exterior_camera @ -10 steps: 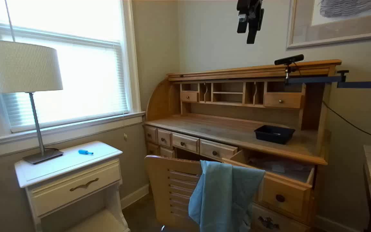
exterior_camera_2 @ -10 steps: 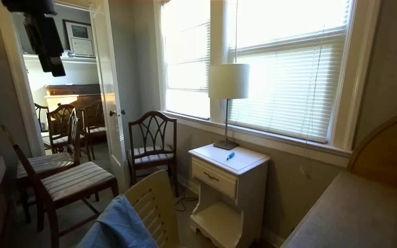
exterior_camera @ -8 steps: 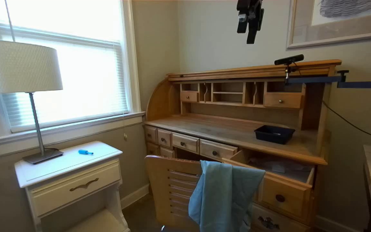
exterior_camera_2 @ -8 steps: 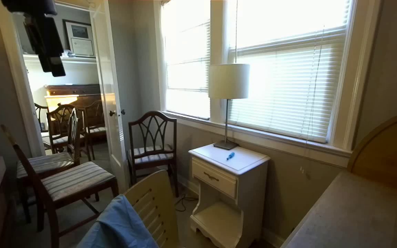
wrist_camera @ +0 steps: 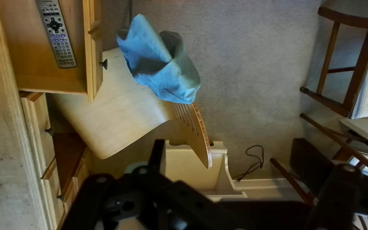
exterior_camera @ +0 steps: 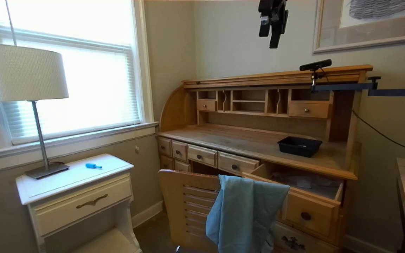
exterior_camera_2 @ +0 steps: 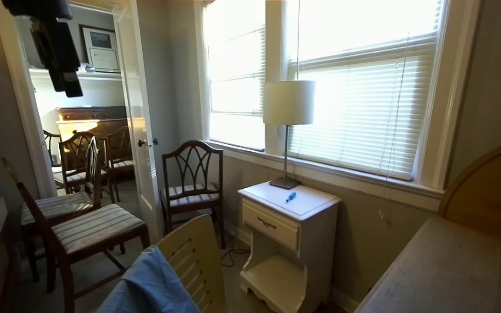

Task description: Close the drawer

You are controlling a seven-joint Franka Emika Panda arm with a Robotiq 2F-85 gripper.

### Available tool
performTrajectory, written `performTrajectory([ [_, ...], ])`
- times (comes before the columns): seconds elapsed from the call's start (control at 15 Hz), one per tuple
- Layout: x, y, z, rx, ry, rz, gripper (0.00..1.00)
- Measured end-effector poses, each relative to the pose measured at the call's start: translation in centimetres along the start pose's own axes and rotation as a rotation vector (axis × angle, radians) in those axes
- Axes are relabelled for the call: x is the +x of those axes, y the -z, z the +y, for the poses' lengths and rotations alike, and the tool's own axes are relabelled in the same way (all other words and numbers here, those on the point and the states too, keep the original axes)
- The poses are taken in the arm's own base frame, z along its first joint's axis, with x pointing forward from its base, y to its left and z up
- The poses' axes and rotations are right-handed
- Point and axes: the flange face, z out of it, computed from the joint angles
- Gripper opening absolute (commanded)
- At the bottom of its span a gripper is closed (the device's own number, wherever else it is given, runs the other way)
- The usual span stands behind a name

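Observation:
The honey-oak desk drawer [exterior_camera: 311, 211] stands pulled open at the right end of the roll-top desk, with a dark round knob on its front. Pale contents show inside it in that exterior view. In the wrist view an open drawer [wrist_camera: 89, 75] shows at upper left with a grey remote control [wrist_camera: 59, 35] lying in it. My gripper [exterior_camera: 270, 39] hangs high above the desk's level, well apart from the drawer. It also shows in an exterior view [exterior_camera_2: 68, 87] at upper left. In the wrist view its fingers [wrist_camera: 230, 143] are wide apart with nothing between them.
A wooden chair [exterior_camera: 188, 203] with a blue cloth [exterior_camera: 244, 211] over its back stands before the desk, partly covering the drawer front. A black tray [exterior_camera: 299, 147] sits on the desktop. A camera arm [exterior_camera: 346, 87] reaches in from the right. A white nightstand [exterior_camera_2: 276, 221] stands by the window.

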Motion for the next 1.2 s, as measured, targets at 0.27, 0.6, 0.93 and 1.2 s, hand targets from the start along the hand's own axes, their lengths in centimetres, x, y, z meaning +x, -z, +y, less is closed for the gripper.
performTrajectory([
  [0.27,-0.2,-1.5,0.6,-0.056,-0.068,-0.027,1.0],
  [0.6,-0.5,-4.8,1.0,-0.167,-0.037,-0.05,1.0],
  [0.93,-0.4,-9.8,1.4,-0.201,0.004,-0.105,1.0],
  [1.2,-0.6,-14.2,3.3,-0.25,0.007,-0.195,1.0],
])
